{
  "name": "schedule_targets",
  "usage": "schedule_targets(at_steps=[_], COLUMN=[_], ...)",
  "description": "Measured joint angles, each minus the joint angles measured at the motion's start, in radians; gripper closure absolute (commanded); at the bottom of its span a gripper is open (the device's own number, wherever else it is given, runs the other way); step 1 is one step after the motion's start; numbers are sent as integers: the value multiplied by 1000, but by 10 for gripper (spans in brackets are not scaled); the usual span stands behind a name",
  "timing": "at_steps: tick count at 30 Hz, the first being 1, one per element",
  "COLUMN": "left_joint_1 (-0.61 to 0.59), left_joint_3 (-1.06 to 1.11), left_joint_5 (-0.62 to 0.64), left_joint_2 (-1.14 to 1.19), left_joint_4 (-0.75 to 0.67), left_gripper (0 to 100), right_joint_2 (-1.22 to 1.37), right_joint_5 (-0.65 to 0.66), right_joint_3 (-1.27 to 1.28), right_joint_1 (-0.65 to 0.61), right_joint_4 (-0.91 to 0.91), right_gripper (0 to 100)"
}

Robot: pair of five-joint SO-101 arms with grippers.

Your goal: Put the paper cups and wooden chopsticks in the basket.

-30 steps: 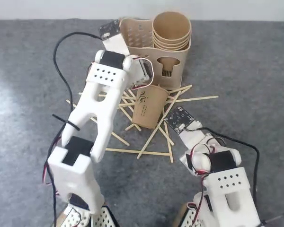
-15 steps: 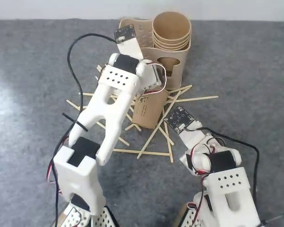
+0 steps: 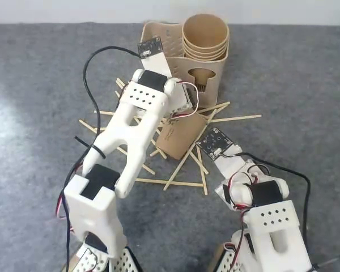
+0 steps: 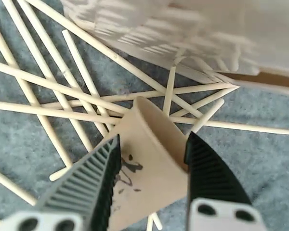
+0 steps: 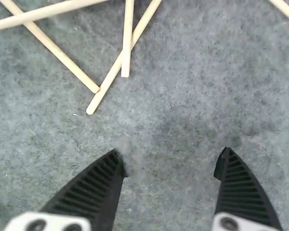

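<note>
A stack of paper cups [image 3: 205, 34] is in the basket [image 3: 158, 42] at upper centre. The left gripper [image 4: 154, 139] has its fingers part open at the last cup [image 3: 178, 136] at mid-frame. The chopsticks [image 3: 170, 182] lie scattered on the tabletop [image 3: 39, 85], all yet to go, while the right gripper [image 5: 171, 153] has its fingers spread wide, holding nothing.

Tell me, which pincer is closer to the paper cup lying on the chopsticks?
Left. The left pincer is part open at the paper cup, not yet gripping it. The right pincer hangs open over bare mat near some chopsticks, apart from the cup.

Matt paper cup [image 4: 144, 163], bare wooden chopsticks [image 4: 231, 125], fuzzy felt table [image 5: 183, 96] (cloth-like), plastic basket [image 3: 214, 85]
</note>
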Motion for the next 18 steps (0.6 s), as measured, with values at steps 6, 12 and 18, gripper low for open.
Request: schedule_targets(at_steps=[6,12,18], left_joint_1=[0,0,0], left_joint_3=[0,0,0], left_joint_5=[-3,-106,-155], left_joint_2=[0,0,0], left_joint_4=[12,69,146], left_gripper=[988,988,988], right_joint_2=[0,0,0], right_joint_5=[0,0,0], right_joint_3=[0,0,0], right_joint_1=[0,0,0], right_joint_4=[0,0,0], right_gripper=[717,717,717])
